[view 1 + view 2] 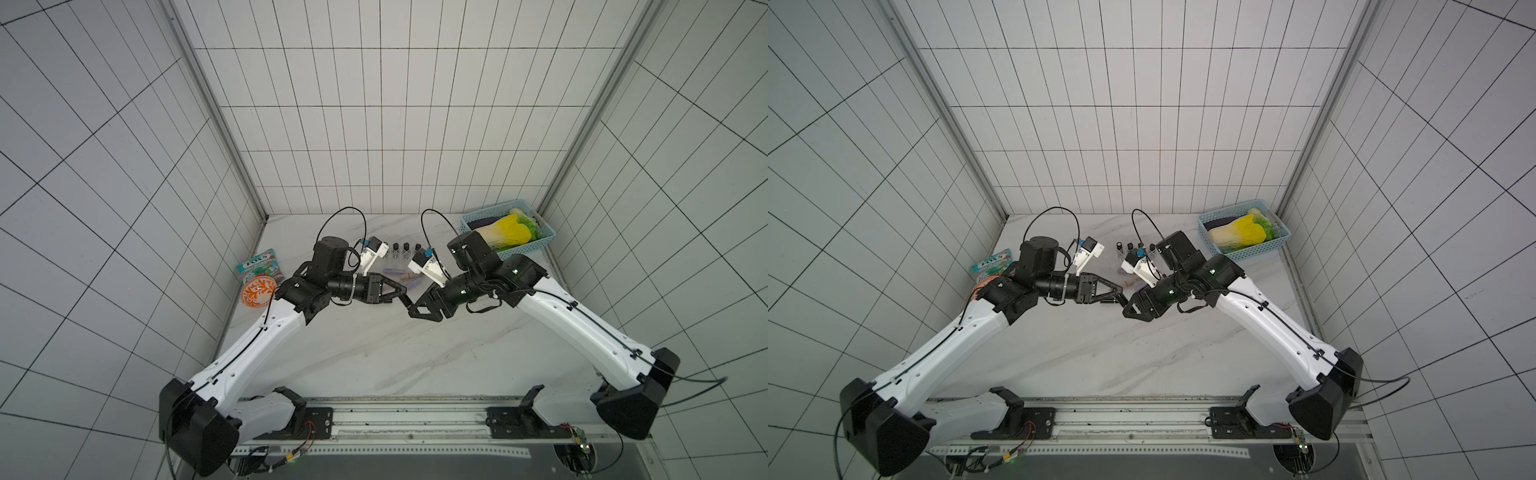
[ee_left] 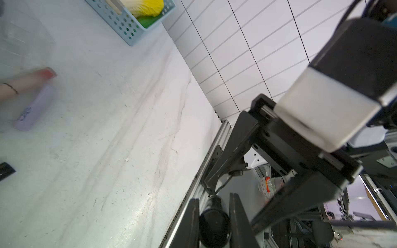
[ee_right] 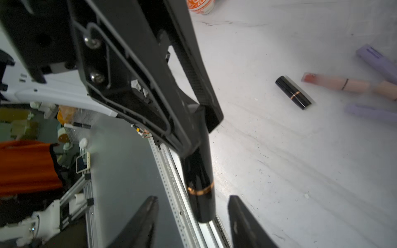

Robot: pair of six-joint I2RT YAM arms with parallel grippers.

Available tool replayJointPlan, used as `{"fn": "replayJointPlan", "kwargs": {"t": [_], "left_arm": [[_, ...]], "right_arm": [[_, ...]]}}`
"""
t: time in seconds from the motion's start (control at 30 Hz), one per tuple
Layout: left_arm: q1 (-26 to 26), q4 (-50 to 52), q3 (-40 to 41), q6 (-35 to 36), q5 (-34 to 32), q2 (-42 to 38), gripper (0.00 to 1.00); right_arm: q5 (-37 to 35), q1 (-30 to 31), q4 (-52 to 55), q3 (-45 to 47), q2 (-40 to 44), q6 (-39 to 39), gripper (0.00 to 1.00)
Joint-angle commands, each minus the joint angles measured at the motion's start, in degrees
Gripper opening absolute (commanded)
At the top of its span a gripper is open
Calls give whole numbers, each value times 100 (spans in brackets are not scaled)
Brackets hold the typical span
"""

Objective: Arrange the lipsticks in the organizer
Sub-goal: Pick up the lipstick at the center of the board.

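Black lipstick [image 2: 214, 223] sits clamped in the left gripper [image 2: 214, 198] in the left wrist view, the right wrist view shows the right gripper [image 3: 192, 200] spread apart around it, and a top view sets this apparent handover near the organizer [image 1: 392, 264], so next comes a pass back to the right gripper.

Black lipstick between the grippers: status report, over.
Left gripper shut on black lipstick. Right gripper open, straddling it. Organizer beyond, part filled. Loose lipsticks on table before it.
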State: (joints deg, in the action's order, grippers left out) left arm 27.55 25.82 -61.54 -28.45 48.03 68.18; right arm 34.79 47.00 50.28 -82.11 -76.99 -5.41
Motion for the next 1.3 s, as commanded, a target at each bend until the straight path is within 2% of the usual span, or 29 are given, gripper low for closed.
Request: {"fn": "replayJointPlan", "kwargs": {"t": [0.0,0.07,0.23,0.33,0.43,0.53,0.73,0.83,1.03,1.13,1.27], "left_arm": [[-66,-1345,181,-643,-1195,-237,1],[-58,-2264,447,-1095,-1738,-364,0],[-1,-4534,1173,-2050,-2672,-447,0],[78,-5374,1444,-2255,-3023,-485,0],[136,-6123,1705,-2367,-3345,-598,0],[171,-6522,1800,-2385,-3508,-674,0],[187,-7226,1943,-2503,-3225,-691,0],[206,-7219,1943,-2466,-3117,-774,0],[214,-7001,1917,-2318,-3162,-912,0],[216,-6968,1917,-2289,-3175,-921,0],[211,-6929,1935,-2254,-3218,-912,0]], "right_arm": [[-991,-208,-672,126,556,-646,90],[-1228,-284,-1306,283,762,-1051,100],[-1451,-341,-3560,1039,1178,-2423,99],[-1594,-332,-4948,1545,1350,-3202,99],[-1620,-332,-5606,1662,1261,-3592,99],[-1542,-332,-6096,1671,1129,-3875,97],[-1330,-332,-6902,1566,687,-4482,89],[-1160,-332,-7429,1557,445,-4841,81],[-798,-272,-7995,1358,54,-5356,71],[-702,-203,-8146,1291,-60,-5481,62],[-637,-115,-8215,1244,-112,-5578,57]]}}
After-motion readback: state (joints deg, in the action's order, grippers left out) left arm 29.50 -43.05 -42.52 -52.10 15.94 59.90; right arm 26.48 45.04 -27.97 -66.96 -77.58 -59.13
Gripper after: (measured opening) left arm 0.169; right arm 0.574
